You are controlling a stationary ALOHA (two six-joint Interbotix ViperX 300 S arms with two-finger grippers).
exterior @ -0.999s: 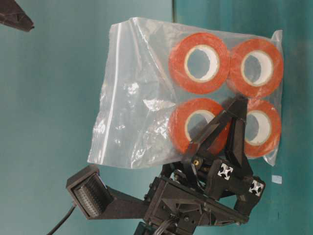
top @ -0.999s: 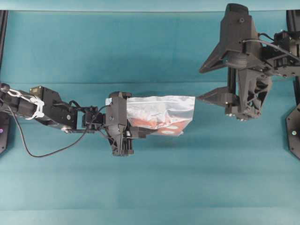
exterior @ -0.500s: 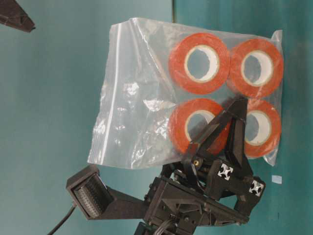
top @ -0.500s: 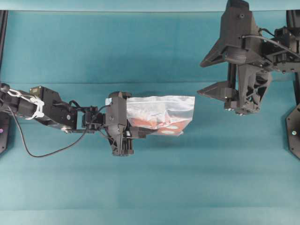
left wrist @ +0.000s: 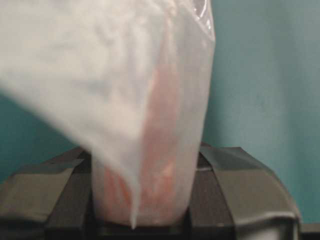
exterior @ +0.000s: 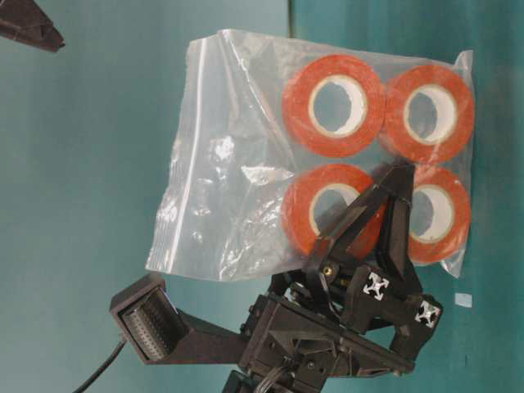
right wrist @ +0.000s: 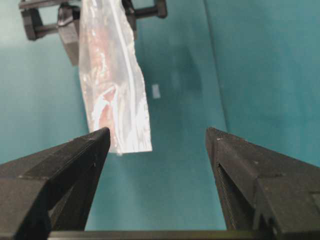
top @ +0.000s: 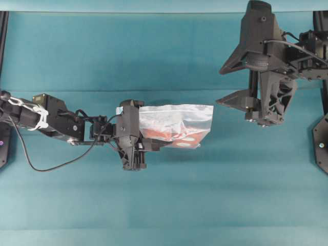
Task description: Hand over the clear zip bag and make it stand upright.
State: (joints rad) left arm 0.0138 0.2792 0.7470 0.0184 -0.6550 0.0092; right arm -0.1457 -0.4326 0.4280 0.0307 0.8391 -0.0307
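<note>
The clear zip bag (top: 177, 122) hangs in the air over the middle of the teal table, with orange-red tape rolls (exterior: 334, 105) inside. My left gripper (top: 148, 145) is shut on the roll end of the bag, and its fingers (left wrist: 227, 180) press the plastic from both sides. The zip strip (exterior: 189, 155) points away from that grip, toward the right arm. My right gripper (top: 219, 86) stands open to the right of the bag and slightly farther back, apart from it. In the right wrist view the bag (right wrist: 112, 85) lies ahead of the open right gripper (right wrist: 156, 132), nearer its left finger.
A teal cloth (top: 164, 205) covers the table. A small white scrap (right wrist: 156, 91) lies on it near the bag. Black arm mounts (top: 322, 143) stand at the left and right edges.
The right gripper has shifted a little toward the far side of the table, still open. The left gripper and the bag have stayed put.
</note>
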